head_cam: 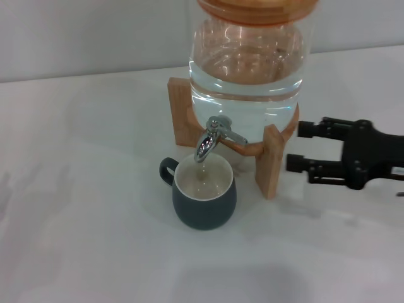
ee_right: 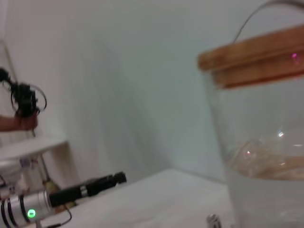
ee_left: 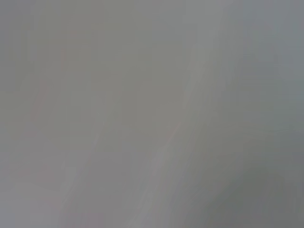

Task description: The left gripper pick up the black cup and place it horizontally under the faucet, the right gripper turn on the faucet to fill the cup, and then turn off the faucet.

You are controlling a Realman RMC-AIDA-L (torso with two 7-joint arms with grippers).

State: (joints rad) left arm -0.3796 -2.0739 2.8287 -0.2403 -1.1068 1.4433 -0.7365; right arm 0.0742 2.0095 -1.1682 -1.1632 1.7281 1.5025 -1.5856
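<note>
White table (head_cam: 76,189), plain wall behind. I see the right gripper (head_cam: 297,146) hanging just right of the stand (head_cam: 270,161), both fingers spread, clamping nothing, apart from the faucet (head_cam: 214,136). Faucet is on the jar (head_cam: 246,57) front, spout down, thin water stream dropping into the cup (head_cam: 203,192). Cup sits upright on the table right under the spout, handle to the robot's left, water inside. Left gripper (ee_right: 102,183) shows only in the right wrist view, far off beside the table, green light on its housing; can't tell its fingers. Left wrist view is blank grey.
</note>
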